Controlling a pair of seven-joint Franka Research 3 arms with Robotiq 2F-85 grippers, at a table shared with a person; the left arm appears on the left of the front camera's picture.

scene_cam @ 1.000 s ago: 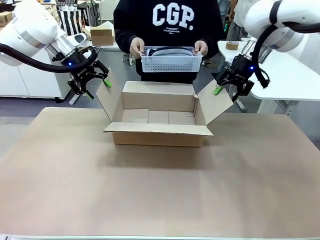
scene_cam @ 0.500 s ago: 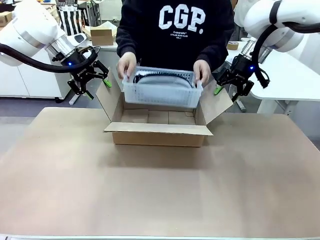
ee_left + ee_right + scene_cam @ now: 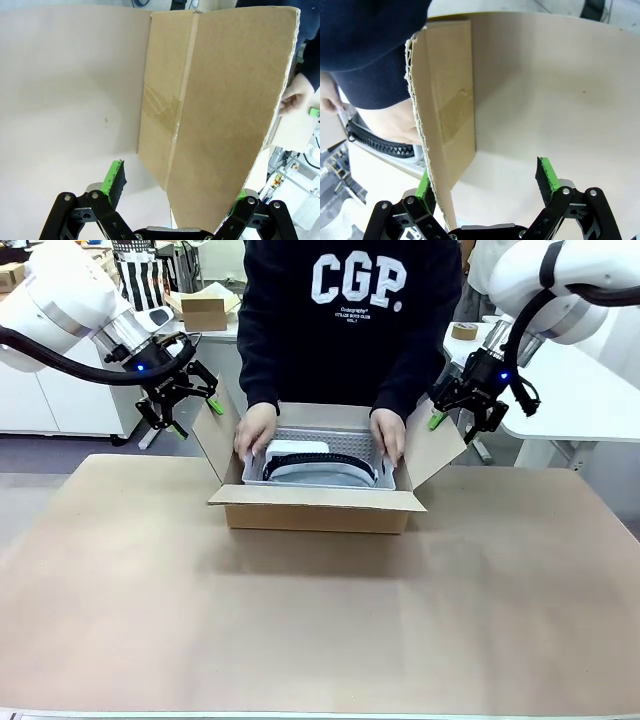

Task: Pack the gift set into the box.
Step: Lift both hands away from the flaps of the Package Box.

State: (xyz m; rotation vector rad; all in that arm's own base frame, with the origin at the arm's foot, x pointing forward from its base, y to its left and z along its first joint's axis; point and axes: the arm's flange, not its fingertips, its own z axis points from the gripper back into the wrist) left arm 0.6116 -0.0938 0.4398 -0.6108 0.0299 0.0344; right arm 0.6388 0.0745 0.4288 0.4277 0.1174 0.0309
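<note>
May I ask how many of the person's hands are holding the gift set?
2: one hand at the gift set's left end, the other hand at its right end, inside the box.

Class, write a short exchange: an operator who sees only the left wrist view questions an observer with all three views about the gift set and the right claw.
Operator: I see a cardboard flap between my left claw's pads. Where's the gift set?
Observer: The gift set is down inside the box, the person's hands on its two ends.
Operator: And the right claw?
Observer: The right claw is open, the right flap's edge running beside one green pad.
</note>
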